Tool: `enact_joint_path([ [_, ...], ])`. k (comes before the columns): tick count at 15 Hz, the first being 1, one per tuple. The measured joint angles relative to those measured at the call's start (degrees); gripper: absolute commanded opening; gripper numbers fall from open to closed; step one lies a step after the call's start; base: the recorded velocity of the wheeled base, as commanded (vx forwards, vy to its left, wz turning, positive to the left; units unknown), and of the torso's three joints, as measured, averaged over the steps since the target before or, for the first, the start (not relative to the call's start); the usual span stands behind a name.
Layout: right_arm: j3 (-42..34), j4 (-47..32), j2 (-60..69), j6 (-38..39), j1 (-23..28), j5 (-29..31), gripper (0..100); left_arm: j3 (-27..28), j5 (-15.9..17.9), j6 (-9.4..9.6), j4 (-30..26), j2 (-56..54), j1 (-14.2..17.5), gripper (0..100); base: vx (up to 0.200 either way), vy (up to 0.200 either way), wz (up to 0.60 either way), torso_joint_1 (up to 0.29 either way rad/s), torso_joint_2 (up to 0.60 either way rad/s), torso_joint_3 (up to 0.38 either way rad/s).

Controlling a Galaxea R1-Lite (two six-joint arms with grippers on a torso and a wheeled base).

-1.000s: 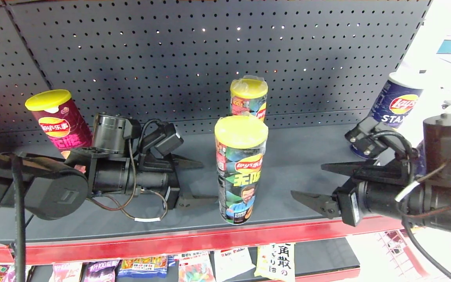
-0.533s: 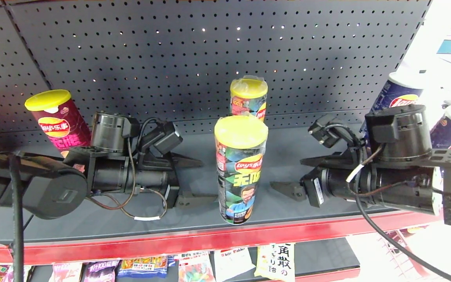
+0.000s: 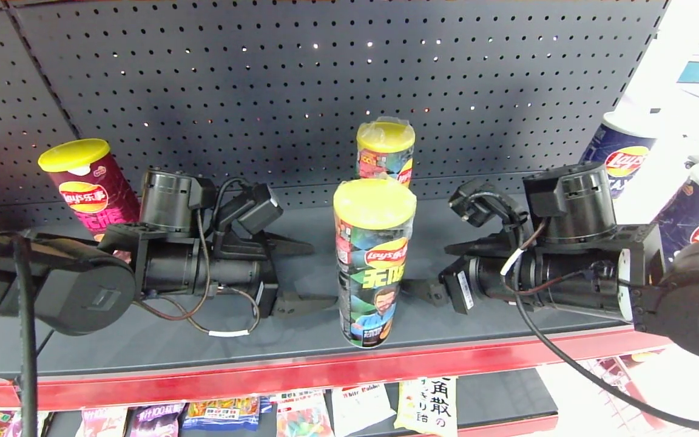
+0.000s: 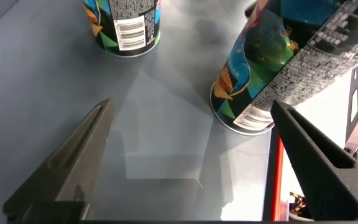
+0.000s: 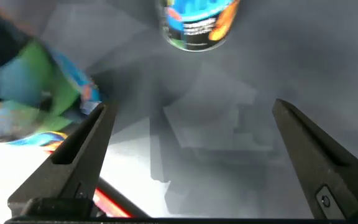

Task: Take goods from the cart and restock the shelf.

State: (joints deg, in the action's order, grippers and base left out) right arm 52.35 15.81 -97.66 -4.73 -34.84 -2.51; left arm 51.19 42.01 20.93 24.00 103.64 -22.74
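Dark pegboard wall [image 3: 264,73] (brighter at right)

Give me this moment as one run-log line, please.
left gripper open, left of front can | right gripper open, right of it | can upright on shelf | not grasped

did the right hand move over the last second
Yes. The right hand has slid toward the robot's left, closing on the front yellow-lidded can, which has stayed put on the shelf.

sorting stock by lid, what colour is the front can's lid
Yellow. The front can's lid shows best in the head view.
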Motion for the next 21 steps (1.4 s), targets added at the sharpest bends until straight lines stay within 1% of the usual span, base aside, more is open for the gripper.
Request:
enact_joint_path([
  [5,-0.52,-0.09,-0.16,0.17,-0.68,0.06,100,0.05,0.04,0.0,0.0,0.02,-0.05,100,0.0,0.0,0.0,0.0,0.0,0.0],
  [11,-0.94,-0.09,-0.16,0.46,-0.82,0.09,100,-1.91,0.28,0.11,-0.04,-1.46,-0.11,100,0.0,0.0,0.0,0.0,0.0,0.0],
  [21,-0.94,-0.11,0.13,1.01,-2.06,0.09,100,-1.5,0.28,0.17,-0.02,-1.06,-0.48,100,0.0,0.0,0.0,0.0,0.0,0.0],
])
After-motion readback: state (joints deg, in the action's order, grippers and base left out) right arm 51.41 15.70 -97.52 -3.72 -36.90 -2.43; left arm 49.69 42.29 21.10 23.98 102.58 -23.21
